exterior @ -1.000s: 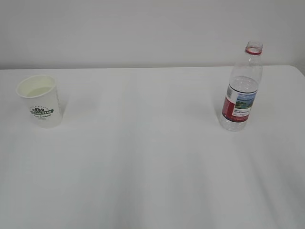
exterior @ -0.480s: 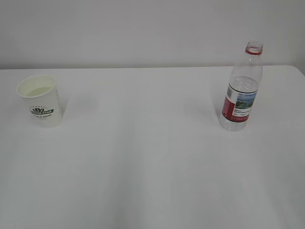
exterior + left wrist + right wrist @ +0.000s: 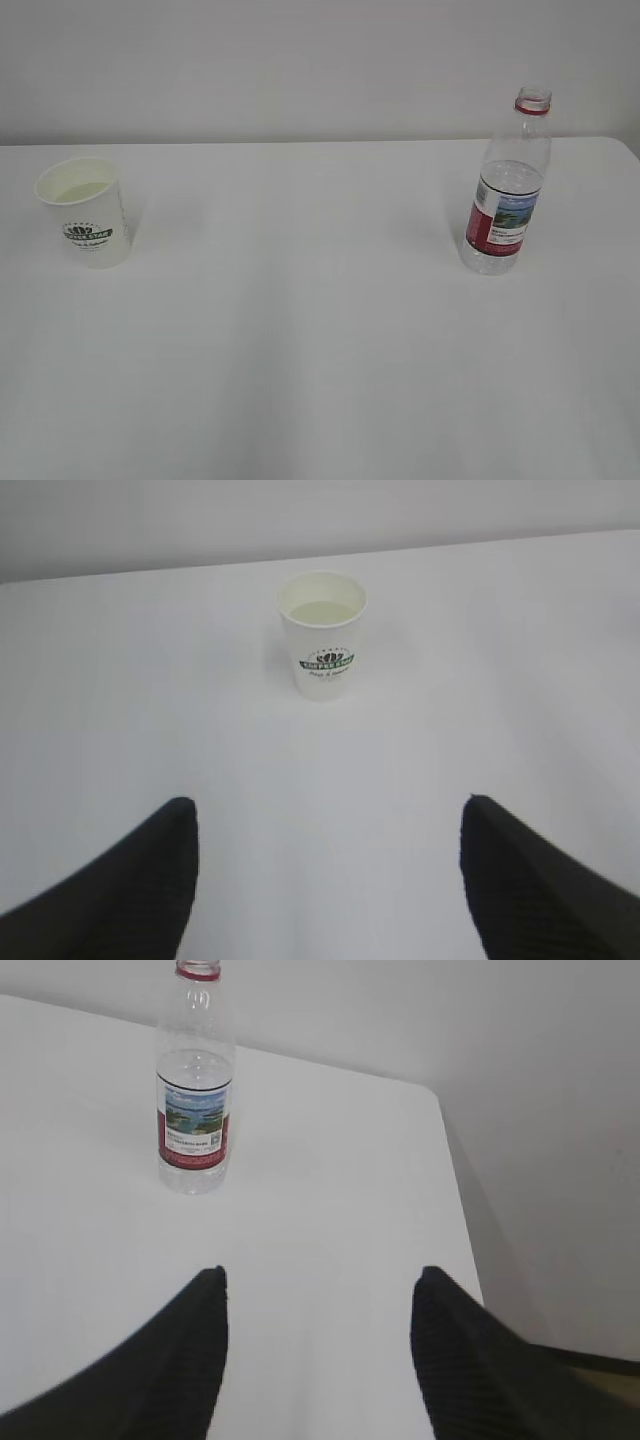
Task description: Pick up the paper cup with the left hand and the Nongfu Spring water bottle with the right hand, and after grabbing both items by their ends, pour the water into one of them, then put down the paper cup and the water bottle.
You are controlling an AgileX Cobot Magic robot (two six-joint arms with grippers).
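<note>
- White table (image 3: pixel 320 350) filled most of the exterior view.
- The Nongfu Spring water bottle (image 3: pixel 508 190) stood upright at the right, uncapped.
- The paper cup (image 3: pixel 86 212) stood upright at the far left.
- The left hand (image 3: pixel 328 865), bottom of its wrist view, had jaws apart, empty, well short of the cup.
- The right hand (image 3: pixel 320 1340) likewise gaped, short of the bottle.

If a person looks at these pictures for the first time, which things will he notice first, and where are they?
The eye goes first to the Nongfu Spring water bottle, upright and uncapped at the right of the white table, its red-and-white label the strongest colour. Next comes the paper cup with its green logo, upright at the far left and well apart from the bottle. In the wrist views, the left hand and the right hand are open and hold nothing, each facing its own object.
</note>
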